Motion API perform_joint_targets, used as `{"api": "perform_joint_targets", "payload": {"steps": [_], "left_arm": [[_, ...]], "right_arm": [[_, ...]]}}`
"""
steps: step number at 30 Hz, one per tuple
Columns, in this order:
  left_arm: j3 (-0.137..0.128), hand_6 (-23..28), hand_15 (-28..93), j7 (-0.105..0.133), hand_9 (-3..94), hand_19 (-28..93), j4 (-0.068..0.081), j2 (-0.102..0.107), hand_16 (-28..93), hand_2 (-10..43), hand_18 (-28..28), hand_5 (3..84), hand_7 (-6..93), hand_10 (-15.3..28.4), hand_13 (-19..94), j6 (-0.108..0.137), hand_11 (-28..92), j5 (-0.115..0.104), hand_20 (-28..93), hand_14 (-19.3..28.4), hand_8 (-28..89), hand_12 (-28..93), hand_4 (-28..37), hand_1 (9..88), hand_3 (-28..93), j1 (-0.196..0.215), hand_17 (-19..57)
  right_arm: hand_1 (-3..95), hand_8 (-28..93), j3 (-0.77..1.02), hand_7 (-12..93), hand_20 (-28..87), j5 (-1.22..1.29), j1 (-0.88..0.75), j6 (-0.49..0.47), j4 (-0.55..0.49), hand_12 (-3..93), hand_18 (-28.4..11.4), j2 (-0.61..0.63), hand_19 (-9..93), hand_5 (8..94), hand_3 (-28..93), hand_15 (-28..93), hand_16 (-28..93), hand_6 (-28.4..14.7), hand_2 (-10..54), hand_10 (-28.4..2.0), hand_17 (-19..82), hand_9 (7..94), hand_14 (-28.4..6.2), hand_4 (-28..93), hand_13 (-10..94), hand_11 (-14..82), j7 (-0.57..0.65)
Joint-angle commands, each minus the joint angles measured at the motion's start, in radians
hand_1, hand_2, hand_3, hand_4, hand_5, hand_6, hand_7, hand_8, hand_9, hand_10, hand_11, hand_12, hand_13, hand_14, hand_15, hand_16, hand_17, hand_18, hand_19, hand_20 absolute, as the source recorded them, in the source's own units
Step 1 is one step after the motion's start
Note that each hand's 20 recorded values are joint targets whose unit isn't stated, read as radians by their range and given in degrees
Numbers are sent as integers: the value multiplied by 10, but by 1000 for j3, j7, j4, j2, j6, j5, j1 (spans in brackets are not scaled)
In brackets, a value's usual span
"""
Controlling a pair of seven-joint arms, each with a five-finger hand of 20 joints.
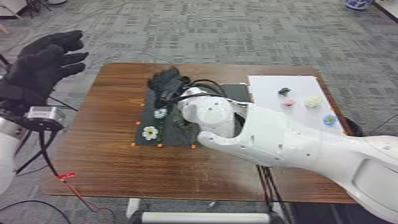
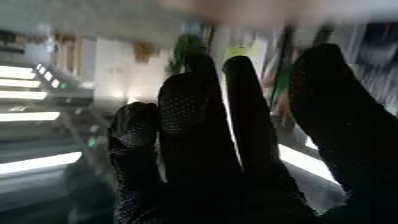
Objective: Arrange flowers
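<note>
Well — wht flower [image 1: 149, 133], petals spread.

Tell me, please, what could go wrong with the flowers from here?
The right hand is over the dark mat, close to the pale blue flower, so it may brush this flower when it moves. Black cables loop near its wrist and might catch on something. The blue flower lies near the edge of the white sheet, close to the right arm, which could perhaps knock it.
</note>
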Motion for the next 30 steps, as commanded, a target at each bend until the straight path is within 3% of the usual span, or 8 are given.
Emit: {"api": "perform_joint_targets", "payload": {"steps": [1,2,5,11,15,18,23,30], "left_arm": [[-36,25,467,-12,161,394,-21,-64,-67,-45,201,239,270,109,93,-3,296,0,122,139,-121,144,-283,242,690,75,-102],[-43,25,467,-14,161,394,-25,-73,-67,-46,201,239,270,109,93,-5,297,1,122,139,-121,144,-283,241,691,89,-102],[-47,25,467,-13,161,393,-31,-94,-66,-46,200,239,271,108,94,3,297,-3,122,139,-121,144,-283,241,691,114,-102],[-58,24,467,-17,161,393,-34,-104,-66,-46,200,238,271,109,94,-5,297,0,123,139,-121,144,-283,241,692,137,-102],[-67,24,467,-12,161,393,-37,-108,-66,-46,200,238,271,109,94,9,297,-5,123,139,-121,144,-283,241,692,158,-102],[-49,24,467,-10,161,393,-31,-105,-66,-46,200,238,271,109,94,4,297,-3,123,139,-121,144,-283,241,692,140,-102],[-18,24,467,-23,161,393,-22,-89,-67,-45,200,237,273,110,93,-10,297,-1,123,139,-122,144,-283,241,691,103,-102],[-43,25,467,-25,162,394,-31,-90,-67,-44,200,237,272,109,93,5,297,-1,123,138,-122,144,-283,241,690,129,-102]], "right_arm": [[291,-137,178,256,583,31,-145,53,-102,229,-215,326,851,432,892,805,294,-30,-95,-139,265,432,-125,-283,495,268,45],[282,-132,246,252,583,25,-200,1,-105,231,-216,342,848,408,889,805,287,-34,-95,-143,258,409,-129,-283,476,265,42],[274,-110,357,222,589,41,-325,9,-104,242,-221,398,827,334,857,807,261,-58,-95,-156,229,327,-138,-283,421,251,68],[254,-86,513,178,588,30,-524,108,-114,243,-217,500,802,263,859,805,232,-82,-95,-170,206,246,-150,-283,358,191,129],[239,-86,482,179,576,6,-540,193,-84,228,-216,525,803,275,881,802,216,-77,-95,-153,217,272,-144,-283,385,172,132],[247,-99,455,198,573,-2,-530,183,-69,218,-215,529,816,316,883,804,217,-62,-95,-134,234,328,-136,-283,426,191,132],[251,-112,430,222,573,-12,-518,170,-39,213,-216,534,818,342,879,803,221,-52,-95,-130,235,350,-135,-283,435,207,158],[255,-124,523,239,573,-37,-596,189,-91,212,-216,610,823,349,884,807,226,-49,-95,-133,239,348,-135,-283,440,216,230]]}}
